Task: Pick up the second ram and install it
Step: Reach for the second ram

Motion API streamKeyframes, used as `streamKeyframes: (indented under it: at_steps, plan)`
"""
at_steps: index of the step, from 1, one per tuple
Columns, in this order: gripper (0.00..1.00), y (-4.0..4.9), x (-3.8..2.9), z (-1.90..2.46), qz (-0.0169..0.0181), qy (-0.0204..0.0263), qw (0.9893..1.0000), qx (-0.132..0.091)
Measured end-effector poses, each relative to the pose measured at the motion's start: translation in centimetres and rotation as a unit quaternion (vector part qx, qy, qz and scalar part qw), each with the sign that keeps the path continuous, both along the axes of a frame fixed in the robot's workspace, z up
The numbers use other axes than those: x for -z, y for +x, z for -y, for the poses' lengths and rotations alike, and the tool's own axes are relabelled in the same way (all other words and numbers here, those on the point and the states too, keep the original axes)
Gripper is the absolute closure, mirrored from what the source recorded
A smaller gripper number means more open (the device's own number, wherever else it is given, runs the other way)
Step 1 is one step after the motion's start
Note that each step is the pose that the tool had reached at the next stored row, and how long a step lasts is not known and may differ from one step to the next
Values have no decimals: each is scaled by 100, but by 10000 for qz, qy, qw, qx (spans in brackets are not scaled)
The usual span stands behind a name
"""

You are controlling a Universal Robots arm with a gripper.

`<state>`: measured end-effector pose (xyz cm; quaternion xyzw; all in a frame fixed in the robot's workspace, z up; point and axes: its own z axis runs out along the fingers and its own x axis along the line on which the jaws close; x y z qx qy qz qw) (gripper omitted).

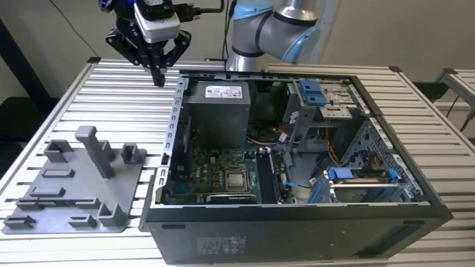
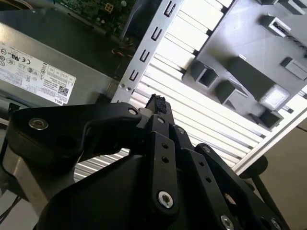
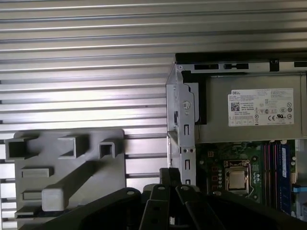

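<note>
Though the black gripper [image 1: 158,78] hangs pinched narrow just beside the open black computer case [image 1: 297,222], I am holding nothing.

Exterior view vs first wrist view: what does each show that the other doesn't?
Exterior view adds: the arm with its blue-capped joints, and the blue drive brackets in the case's right half. First wrist view adds: a straight-down look into square pockets of the grey tray. Shared: the gripper, open case, power supply, processor socket, slatted table.
</note>
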<state>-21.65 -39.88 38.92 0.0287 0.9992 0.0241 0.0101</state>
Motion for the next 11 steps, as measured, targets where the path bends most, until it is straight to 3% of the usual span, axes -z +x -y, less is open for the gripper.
streamKeyframes:
  at_steps: [11]
  plan:
    - [89,-93,3,0,0,0,10000,-7]
